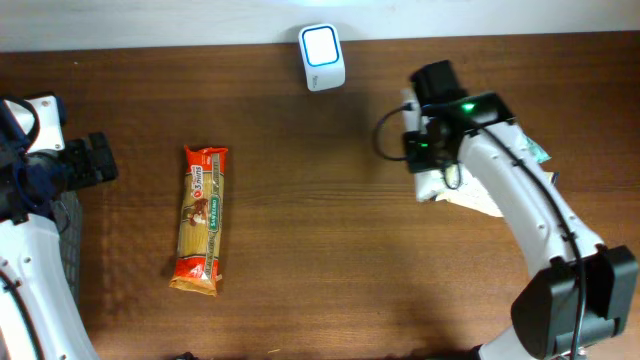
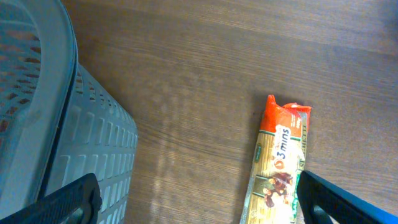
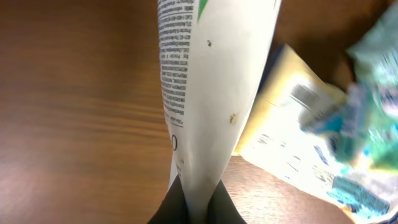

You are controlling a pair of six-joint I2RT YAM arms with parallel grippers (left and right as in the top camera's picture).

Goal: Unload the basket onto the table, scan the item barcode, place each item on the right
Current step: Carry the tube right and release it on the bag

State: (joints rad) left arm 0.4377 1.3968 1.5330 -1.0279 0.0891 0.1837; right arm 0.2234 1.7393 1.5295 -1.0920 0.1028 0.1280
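White packet pinched in clenched right gripper, right of far-edge scanner, print exposed, about to be released by the packets at right. Left gripper released, empty, beside basket; pasta packet lies left.

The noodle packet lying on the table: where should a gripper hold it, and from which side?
Probably the noodle packet at its middle, across the narrow width, from above: it lies flat and long, so the long edges fit between open jaws.
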